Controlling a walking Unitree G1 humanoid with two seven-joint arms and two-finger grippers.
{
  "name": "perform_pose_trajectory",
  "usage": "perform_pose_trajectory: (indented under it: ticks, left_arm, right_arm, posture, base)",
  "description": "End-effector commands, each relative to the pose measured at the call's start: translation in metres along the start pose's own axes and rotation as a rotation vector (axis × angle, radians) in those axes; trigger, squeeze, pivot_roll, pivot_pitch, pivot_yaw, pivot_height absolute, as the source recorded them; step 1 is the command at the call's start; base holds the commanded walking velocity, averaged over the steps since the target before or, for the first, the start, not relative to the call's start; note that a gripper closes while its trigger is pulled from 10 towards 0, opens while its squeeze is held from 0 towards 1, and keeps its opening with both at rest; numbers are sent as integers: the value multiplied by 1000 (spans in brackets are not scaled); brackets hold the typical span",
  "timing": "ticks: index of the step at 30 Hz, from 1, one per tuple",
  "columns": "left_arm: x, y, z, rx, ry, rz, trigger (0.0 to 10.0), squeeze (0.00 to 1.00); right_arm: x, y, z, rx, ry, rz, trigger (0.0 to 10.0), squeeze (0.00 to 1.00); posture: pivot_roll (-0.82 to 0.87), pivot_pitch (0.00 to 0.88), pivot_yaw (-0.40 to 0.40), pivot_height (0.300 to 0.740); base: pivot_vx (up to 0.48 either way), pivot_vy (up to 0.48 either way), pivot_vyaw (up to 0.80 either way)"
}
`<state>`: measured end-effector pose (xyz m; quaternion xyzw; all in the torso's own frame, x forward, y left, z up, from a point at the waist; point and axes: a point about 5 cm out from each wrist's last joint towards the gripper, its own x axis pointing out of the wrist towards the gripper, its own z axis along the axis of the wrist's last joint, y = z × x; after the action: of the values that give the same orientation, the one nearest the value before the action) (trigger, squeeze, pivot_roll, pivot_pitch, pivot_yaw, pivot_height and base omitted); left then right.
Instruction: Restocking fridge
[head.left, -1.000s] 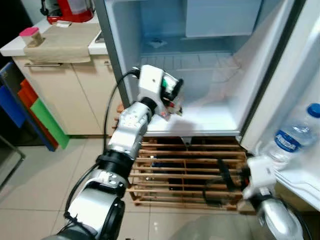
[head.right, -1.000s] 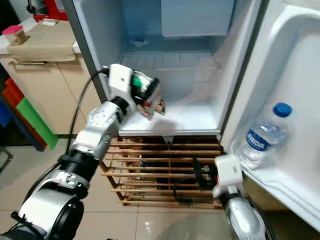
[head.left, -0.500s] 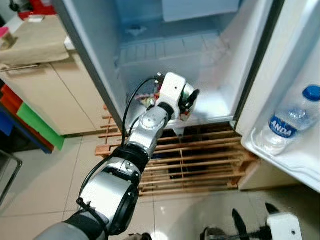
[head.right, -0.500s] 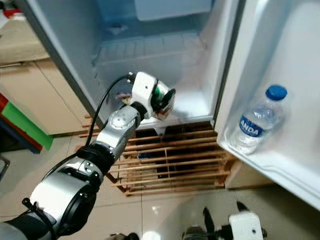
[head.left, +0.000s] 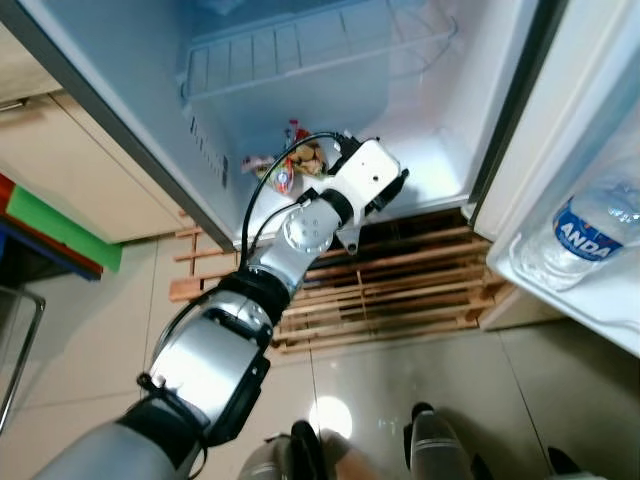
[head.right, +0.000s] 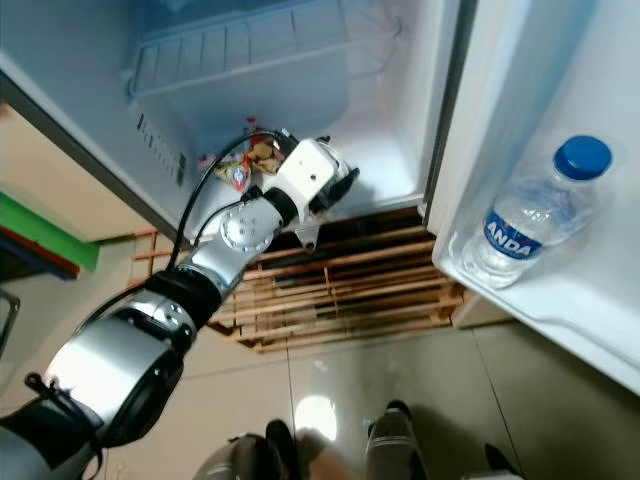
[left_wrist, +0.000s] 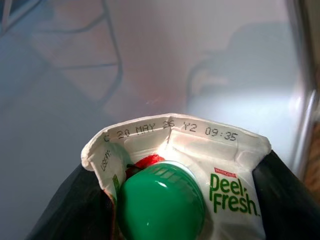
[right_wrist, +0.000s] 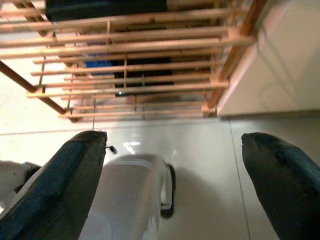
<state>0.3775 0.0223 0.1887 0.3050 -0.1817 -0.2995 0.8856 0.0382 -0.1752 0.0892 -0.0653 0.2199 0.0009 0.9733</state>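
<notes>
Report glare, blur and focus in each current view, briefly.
Left eye view: ceiling light glares off the floor tile. Right eye view: water bottle label sharp, little blur. Left wrist view: juice carton print crisp between the left gripper's fingers, fridge interior soft. Right wrist view: wooden rack clear, near fingers dark.

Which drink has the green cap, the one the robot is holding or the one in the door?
The carton in the left gripper; the door bottle has a blue cap.

Glossy tiled floor (head.left: 400, 390), wooden slatted pallet (head.left: 400, 290)
</notes>
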Motion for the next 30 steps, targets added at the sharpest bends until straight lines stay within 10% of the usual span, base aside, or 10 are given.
perform_pose_trajectory:
  ticks: [1, 6, 7, 12, 13, 19, 30]
  left_arm:
    - [-3, 1, -4, 111, -6, -6, 10000, 0]
    - [-6, 4, -4, 265, -34, -8, 10000, 0]
    - [-6, 5, -4, 289, -44, 0, 10000, 1000]
    - [-6, 8, 1, 425, -103, 30, 10000, 1000]
    - [-5, 10, 9, 614, -191, 45, 10000, 1000]
    - [0, 12, 18, 915, -309, 37, 10000, 1000]
    - [-1, 28, 16, 1076, -327, 111, 10000, 1000]
  right_arm:
    - [-4, 3, 1, 6, 6, 1, 10000, 0]
    - [-5, 6, 1, 7, 8, -2, 10000, 0]
    - [-5, 6, 1, 7, 8, 0, 10000, 0]
    - [-4, 7, 2, 5, 6, 3, 10000, 0]
    - [-3, 7, 2, 2, 5, 7, 10000, 0]
    - [2, 7, 1, -5, 2, 21, 10000, 0]
    - [13, 6, 4, -20, -21, 33, 10000, 0]
  posture:
    - [-442, 329, 227, 740]
    - [-437, 330, 226, 740]
    - [-436, 330, 226, 740]
    - [-433, 327, 218, 740]
    - [-428, 324, 214, 740]
    - [-415, 315, 212, 740]
    - [-413, 294, 204, 740]
  base:
    - [0, 0, 0]
    - [0, 0, 0]
    - [0, 0, 0]
    - [0, 0, 0]
    - [0, 0, 0]
    - [0, 0, 0]
    - [0, 0, 0]
